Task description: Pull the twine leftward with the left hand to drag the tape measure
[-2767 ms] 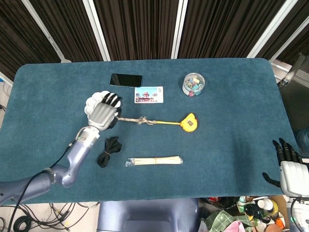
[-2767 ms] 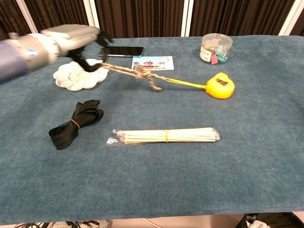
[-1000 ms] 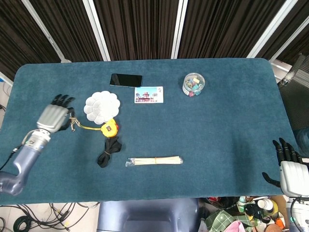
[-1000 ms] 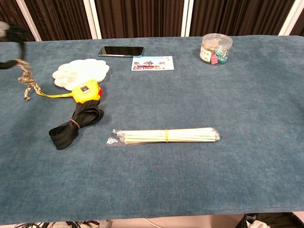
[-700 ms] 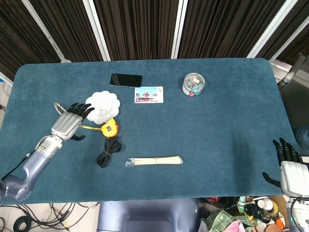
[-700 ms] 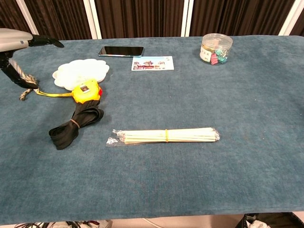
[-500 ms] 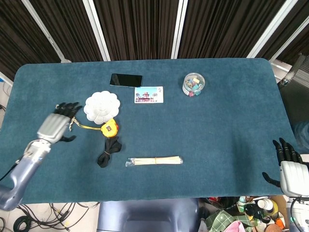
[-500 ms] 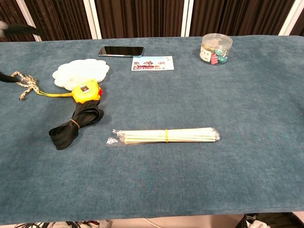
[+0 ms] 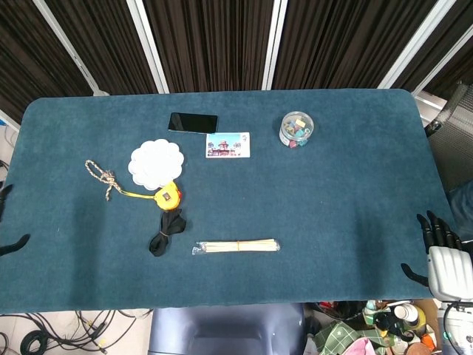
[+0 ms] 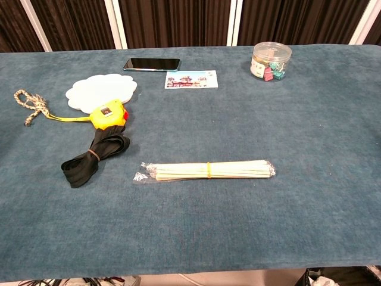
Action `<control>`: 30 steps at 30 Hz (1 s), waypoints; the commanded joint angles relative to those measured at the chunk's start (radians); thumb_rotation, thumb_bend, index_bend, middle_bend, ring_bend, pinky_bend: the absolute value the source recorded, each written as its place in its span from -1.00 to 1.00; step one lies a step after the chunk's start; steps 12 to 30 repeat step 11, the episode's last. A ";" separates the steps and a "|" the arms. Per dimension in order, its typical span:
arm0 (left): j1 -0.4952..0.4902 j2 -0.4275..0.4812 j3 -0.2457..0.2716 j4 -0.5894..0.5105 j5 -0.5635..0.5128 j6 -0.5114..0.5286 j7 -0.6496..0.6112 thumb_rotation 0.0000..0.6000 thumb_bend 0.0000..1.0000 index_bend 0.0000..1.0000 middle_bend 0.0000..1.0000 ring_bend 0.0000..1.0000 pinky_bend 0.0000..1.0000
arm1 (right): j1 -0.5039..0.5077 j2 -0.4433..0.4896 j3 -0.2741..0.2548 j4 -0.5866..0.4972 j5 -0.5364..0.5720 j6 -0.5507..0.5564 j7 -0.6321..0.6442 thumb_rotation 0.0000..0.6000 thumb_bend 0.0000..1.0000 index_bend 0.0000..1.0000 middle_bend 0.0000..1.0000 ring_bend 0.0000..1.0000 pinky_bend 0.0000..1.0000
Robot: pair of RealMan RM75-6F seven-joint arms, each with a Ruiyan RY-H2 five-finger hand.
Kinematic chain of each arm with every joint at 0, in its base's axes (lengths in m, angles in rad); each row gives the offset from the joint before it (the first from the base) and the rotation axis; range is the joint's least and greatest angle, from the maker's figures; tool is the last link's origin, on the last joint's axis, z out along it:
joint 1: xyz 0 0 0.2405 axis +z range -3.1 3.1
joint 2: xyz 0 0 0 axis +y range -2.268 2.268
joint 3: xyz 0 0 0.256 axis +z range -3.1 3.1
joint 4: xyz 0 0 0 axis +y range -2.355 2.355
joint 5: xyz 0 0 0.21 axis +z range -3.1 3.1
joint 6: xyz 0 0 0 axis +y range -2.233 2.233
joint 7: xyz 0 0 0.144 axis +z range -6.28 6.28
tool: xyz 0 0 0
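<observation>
Blue felt tabletop (image 9: 310,207) carries the braided tan twine (image 9: 100,176), lying loose, tied to the yellow tape measure (image 9: 168,196). Only dark fingertips of the left hand (image 9: 7,218) show at the edge, apparently spread and empty; the right hand (image 9: 443,262) rests released. The drag looks finished, so retreat wide of the twine.

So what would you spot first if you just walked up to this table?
Probably the bright yellow tape measure near the left side of the blue table, just below the white flower-shaped palette, with twine trailing off to its left. Next, the long bundle of thin sticks in the middle front, and the clear jar of colourful clips at the back right.
</observation>
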State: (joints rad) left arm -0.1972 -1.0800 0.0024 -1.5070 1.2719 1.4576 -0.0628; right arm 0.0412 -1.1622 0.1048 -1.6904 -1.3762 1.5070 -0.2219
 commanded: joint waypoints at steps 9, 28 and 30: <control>0.090 0.061 0.010 -0.048 0.048 0.060 -0.064 1.00 -0.63 -0.91 -1.00 -1.00 -1.00 | 0.002 -0.002 0.002 -0.003 0.000 0.000 -0.003 1.00 -0.84 -0.98 -1.00 -0.87 -0.69; 0.085 0.057 0.006 -0.039 0.049 0.036 -0.073 1.00 -0.62 -0.90 -1.00 -1.00 -1.00 | 0.003 -0.003 0.003 -0.004 0.003 0.000 -0.005 1.00 -0.84 -0.98 -1.00 -0.87 -0.69; 0.085 0.057 0.006 -0.039 0.049 0.036 -0.073 1.00 -0.62 -0.90 -1.00 -1.00 -1.00 | 0.003 -0.003 0.003 -0.004 0.003 0.000 -0.005 1.00 -0.84 -0.98 -1.00 -0.87 -0.69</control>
